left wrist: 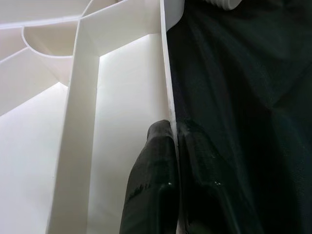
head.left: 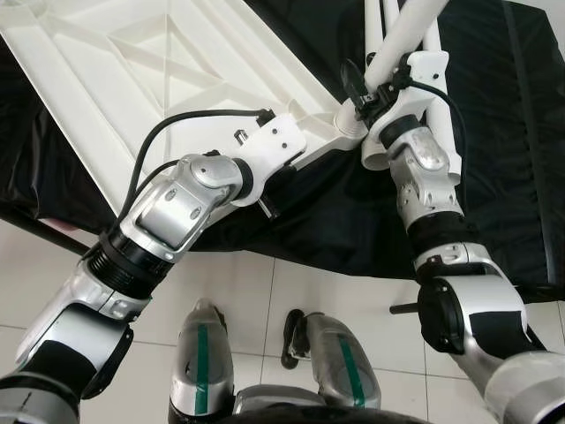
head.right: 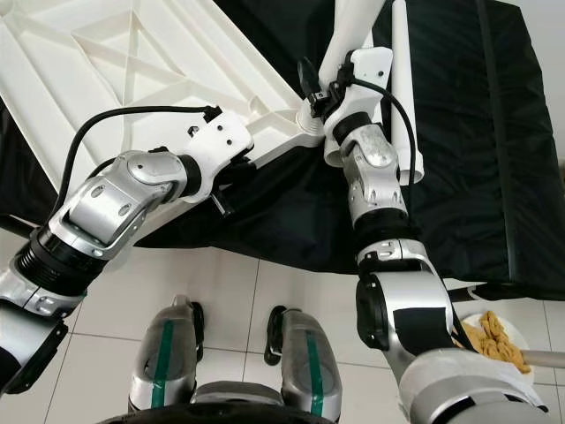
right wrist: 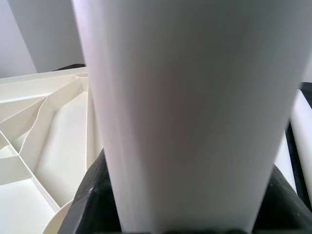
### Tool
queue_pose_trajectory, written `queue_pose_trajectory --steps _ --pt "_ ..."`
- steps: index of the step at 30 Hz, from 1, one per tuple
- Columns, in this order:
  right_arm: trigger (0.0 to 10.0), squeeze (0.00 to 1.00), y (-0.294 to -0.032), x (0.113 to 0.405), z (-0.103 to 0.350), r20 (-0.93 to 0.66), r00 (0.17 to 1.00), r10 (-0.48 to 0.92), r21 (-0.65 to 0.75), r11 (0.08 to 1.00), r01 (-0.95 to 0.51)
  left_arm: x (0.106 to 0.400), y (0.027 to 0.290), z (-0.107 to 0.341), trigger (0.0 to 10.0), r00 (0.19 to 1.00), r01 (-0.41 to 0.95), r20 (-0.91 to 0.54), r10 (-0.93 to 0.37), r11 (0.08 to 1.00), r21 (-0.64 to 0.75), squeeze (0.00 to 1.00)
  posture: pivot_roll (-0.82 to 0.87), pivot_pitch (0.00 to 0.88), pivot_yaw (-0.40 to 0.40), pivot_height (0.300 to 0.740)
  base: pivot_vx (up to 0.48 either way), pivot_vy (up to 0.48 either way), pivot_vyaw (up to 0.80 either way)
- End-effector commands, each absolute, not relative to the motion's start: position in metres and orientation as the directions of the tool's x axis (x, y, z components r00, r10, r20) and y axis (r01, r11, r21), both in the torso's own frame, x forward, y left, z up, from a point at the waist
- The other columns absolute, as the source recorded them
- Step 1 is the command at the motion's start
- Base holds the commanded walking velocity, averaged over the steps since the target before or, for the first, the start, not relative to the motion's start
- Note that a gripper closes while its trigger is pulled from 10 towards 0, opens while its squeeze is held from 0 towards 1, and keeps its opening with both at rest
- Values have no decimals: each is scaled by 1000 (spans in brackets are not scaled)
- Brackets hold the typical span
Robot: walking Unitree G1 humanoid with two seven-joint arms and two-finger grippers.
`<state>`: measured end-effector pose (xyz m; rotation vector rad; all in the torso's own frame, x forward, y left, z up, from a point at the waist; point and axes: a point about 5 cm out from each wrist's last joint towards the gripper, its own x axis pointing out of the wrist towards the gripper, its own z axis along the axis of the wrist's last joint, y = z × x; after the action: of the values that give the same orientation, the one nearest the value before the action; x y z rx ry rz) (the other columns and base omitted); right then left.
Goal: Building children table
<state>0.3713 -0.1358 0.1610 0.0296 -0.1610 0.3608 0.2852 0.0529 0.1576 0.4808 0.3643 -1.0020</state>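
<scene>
Left eye view: a white plastic tabletop (head.left: 159,79) is seen lying upside down, ribbed underside up, on a black cloth (head.left: 494,132) spread over the worktop, with one corner pointing toward the robot. At that corner a white table leg (head.left: 402,40) is held by the right pincer (head.left: 362,88), tilted and reaching up out of frame. More white legs (head.right: 402,97) are laid on the cloth just beside the right forearm. The left pincer is hidden behind its own white wrist housing in the eye views, reaching to the near edge of the tabletop. In the left wrist view the left pincer (left wrist: 170,161) is shown clamped on the thin edge wall of the tabletop, one black finger (left wrist: 151,175) on the ribbed inner side and the other on the cloth side. In the right wrist view the leg (right wrist: 195,112) is seen running between the right pincer's black fingers, closed around it, with the tabletop's ribs behind. In the right eye view a white bowl (head.right: 521,340) of brownish pieces is seen on the tiled floor (head.right: 238,291) by the right arm.
</scene>
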Motion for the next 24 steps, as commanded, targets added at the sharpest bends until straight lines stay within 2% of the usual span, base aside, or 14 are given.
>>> queue_pose_trajectory --steps 1,13,24 --pt "10000 0 -139 359 107 -93 937 337 42 942 -334 283 39 189 10000 484 872 -390 -783 396 287 0 177 81 -67 740 0 0 0" --pt "10000 0 -130 362 111 -59 971 231 51 972 -228 281 37 191 10000 481 873 -383 -789 392 289 0 180 83 -69 740 0 0 0" --pt "10000 0 -130 361 106 -61 996 62 68 996 -58 281 37 192 10000 483 872 -381 -789 395 288 0 178 91 -69 740 0 0 0"
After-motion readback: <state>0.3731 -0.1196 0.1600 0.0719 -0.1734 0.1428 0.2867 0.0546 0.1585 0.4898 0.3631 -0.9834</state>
